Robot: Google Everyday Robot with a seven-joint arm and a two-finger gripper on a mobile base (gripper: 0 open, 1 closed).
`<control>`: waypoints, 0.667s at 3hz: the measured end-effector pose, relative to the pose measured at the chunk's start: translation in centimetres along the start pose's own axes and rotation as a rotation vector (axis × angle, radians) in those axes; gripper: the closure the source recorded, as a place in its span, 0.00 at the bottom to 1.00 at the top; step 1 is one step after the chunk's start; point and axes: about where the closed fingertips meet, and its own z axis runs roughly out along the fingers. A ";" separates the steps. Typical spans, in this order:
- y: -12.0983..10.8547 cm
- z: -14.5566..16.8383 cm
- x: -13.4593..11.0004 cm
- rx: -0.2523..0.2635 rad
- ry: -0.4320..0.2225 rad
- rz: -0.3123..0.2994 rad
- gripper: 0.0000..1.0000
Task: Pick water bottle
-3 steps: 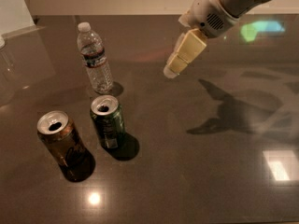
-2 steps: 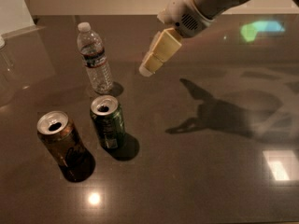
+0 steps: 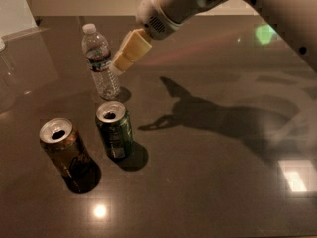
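Gripper point(image 3: 120, 65) beside upright water bottle point(image 3: 100, 61)

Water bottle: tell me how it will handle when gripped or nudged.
The water bottle stands tall and narrow, so it probably tips easily. Its clear ribbed walls likely flex under squeeze. The tool hovers beside its label.

The bench point(image 3: 213, 182) carries one water bottle point(image 3: 99, 58), another clear bottle at the left edge, and two cans: one green can point(image 3: 115, 130) and one brown can point(image 3: 67, 150), each with its top opened. There is one hand point(image 3: 118, 67), above the bench, just beside the water bottle's label band.
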 end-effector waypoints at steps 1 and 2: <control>-0.1 2.8 -1.3 -0.012 -0.026 0.035 0.00; 0.3 4.9 -2.0 -0.039 -0.045 0.076 0.00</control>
